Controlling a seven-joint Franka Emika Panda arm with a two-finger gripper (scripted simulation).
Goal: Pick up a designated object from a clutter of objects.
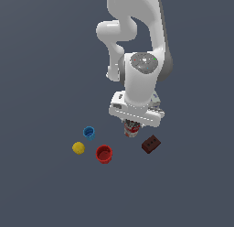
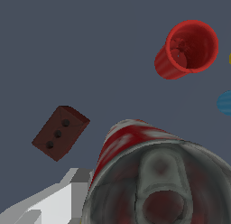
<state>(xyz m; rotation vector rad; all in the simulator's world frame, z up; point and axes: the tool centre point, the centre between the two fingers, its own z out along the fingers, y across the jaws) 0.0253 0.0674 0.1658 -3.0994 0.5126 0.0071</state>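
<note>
Tin can (image 1: 131, 130): small upright cylinder, red-and-white label, dark grey metal top; stands on the table (image 1: 41, 75) directly under the arm, between red cup (image 1: 104, 154) and dark brown box (image 1: 151, 144)
Handling: judged rigid and light; smooth curved wall likely slippery, so best pinched across the middle of the label, pads on opposite sides
Claw (image 1: 132, 126): right at the can, one pale finger (image 2: 49, 205) beside its wall in the wrist view; cannot tell whether spread or already pinching
Can top: ringed lid with pull-tab shape, dull metallic sheen
Red cup: open-mouthed, ribbed wall, well apart from the can
Dark brown box: blocky, three dark dots on one face
Blue cup (image 1: 89, 132): small, open, near the yellow ball (image 1: 78, 148), smooth and round
</note>
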